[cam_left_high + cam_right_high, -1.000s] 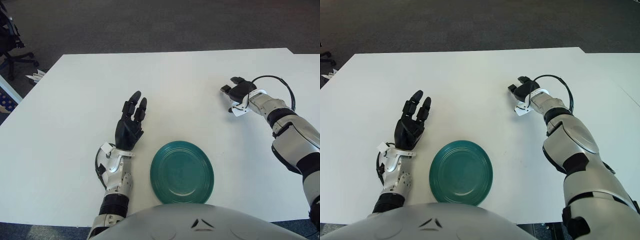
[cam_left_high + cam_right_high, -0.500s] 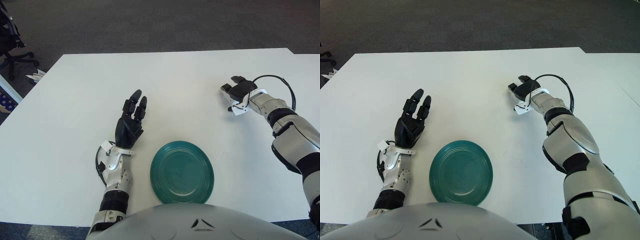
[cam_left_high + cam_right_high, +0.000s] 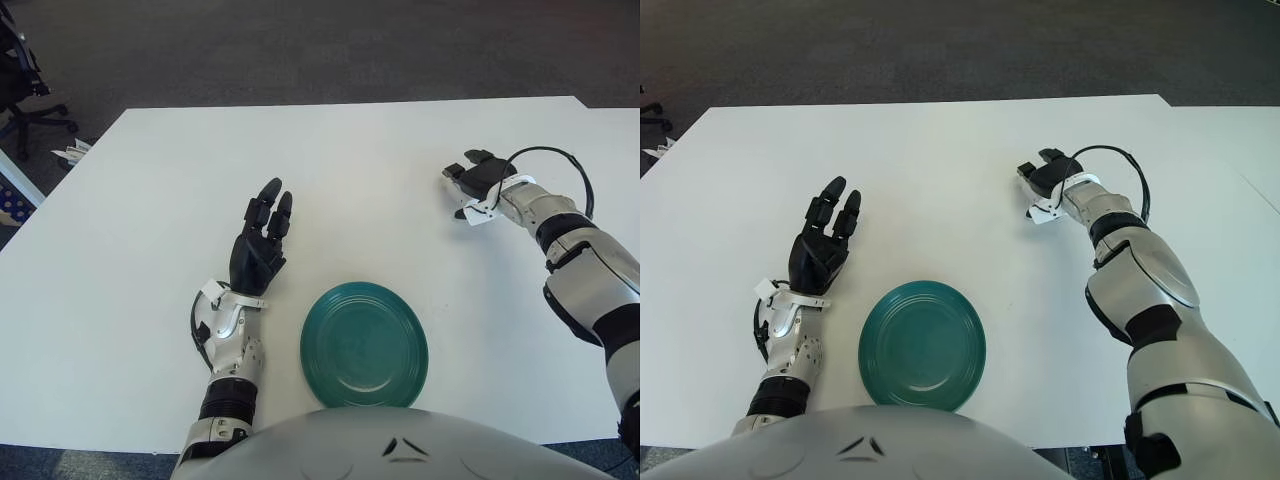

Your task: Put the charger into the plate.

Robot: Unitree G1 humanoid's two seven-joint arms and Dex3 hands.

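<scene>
The right hand (image 3: 478, 180) has edged farther away, fingers curled; green plate (image 3: 364, 345) holds nothing.

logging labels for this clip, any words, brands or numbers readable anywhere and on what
None can be read.
green plate: plain, no print.
white table: no markings.
right hand: white tabs at the wrist, no text legible.
left hand, showing left of the plate: white wrist tabs, nothing legible.
grey body shell at the bottom edge: a small dark emblem, a shape rather than letters.
No charger can be made out, so no label there.
</scene>
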